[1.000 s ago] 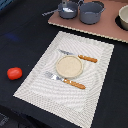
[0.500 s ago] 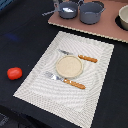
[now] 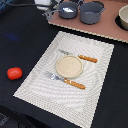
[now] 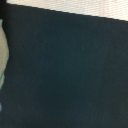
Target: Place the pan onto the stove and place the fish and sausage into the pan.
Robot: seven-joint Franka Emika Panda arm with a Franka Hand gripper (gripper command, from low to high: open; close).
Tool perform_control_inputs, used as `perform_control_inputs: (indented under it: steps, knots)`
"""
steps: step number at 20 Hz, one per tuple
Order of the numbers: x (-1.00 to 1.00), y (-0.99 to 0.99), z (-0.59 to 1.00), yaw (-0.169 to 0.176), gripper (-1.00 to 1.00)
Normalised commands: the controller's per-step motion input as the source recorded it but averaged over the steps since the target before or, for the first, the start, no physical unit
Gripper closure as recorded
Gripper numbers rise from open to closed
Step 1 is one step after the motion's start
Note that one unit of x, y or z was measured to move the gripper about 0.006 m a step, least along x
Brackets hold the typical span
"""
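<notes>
The blue-grey pan [image 3: 68, 9] stands on the pinkish-brown stove [image 3: 100, 29] at the back of the exterior view, its thin handle [image 3: 51, 13] pointing to that view's left. A small white piece, the fish [image 3: 67, 9], lies inside the pan. The red sausage [image 3: 14, 73] lies on the dark table at the exterior view's left, far from the pan. A pale part of my gripper [image 3: 45, 2] shows at the top edge, just above the pan's handle; its jaws are in view. The wrist view shows mostly dark table [image 4: 70, 70], with the placemat's edge along the top and a pale shape at the left edge.
A larger grey pot [image 3: 91, 12] stands on the stove beside the pan. Another round vessel [image 3: 123, 18] sits at the stove's right end. A pale striped placemat [image 3: 35, 82] holds a beige plate [image 3: 68, 66], a fork [image 3: 62, 80] and a knife [image 3: 80, 56].
</notes>
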Motion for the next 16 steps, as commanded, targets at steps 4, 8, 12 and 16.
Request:
perform_control_inputs:
  steps: [4,8,12,16]
  knots:
    - [0.0,-1.0,0.08,0.0,-1.0]
    - [0.0,-1.0,0.01,0.0,-1.0]
    - [0.0,-0.97,0.0,0.011,-1.0]
    - [0.04,-0.88,-0.05,0.054,-1.0]
